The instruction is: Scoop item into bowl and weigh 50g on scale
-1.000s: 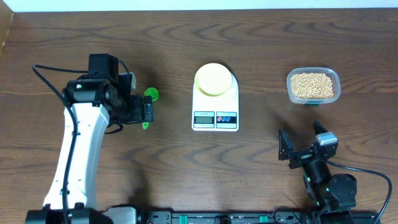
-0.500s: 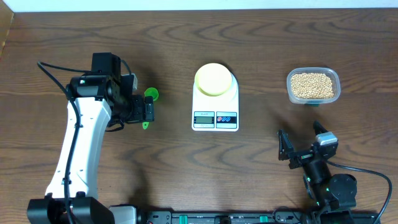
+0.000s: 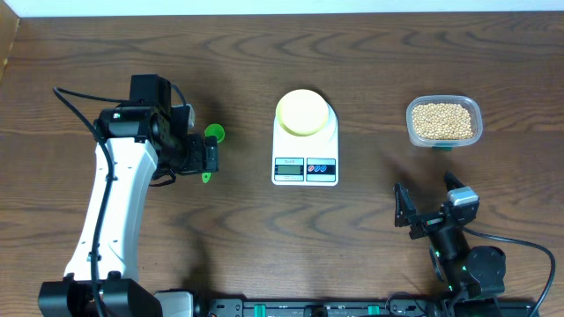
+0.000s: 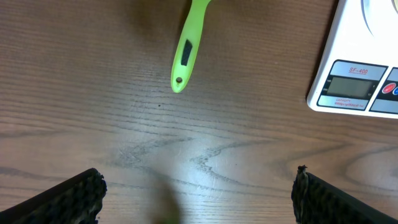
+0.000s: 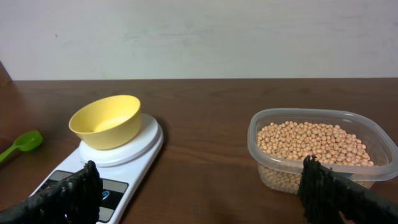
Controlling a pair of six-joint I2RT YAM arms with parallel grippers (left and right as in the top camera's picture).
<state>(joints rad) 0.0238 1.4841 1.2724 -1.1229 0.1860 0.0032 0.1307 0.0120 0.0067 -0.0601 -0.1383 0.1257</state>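
Note:
The tan beans (image 3: 443, 121) (image 5: 311, 140) fill a clear plastic tub at the right. An empty pale yellow bowl (image 3: 302, 112) (image 5: 106, 121) stands on the white scale (image 3: 305, 167) (image 5: 146, 146) at the table's middle. A green scoop (image 3: 211, 141) (image 4: 189, 43) (image 5: 22, 144) lies left of the scale. My left gripper (image 3: 210, 158) (image 4: 199, 186) hovers open just past the scoop handle's end, with bare wood between its fingers. My right gripper (image 3: 429, 201) (image 5: 199, 186) stands open and empty near the front edge, facing the gap between scale and tub.
The clear tub (image 3: 443, 141) (image 5: 267, 168) sits at the right, back from the right arm's base. Brown wood lies between scale and tub. A pale wall rises behind the table's far edge.
The left arm's upper links shifted slightly about a second ago and have held still since. The right arm, scoop, bowl and tub have not moved.

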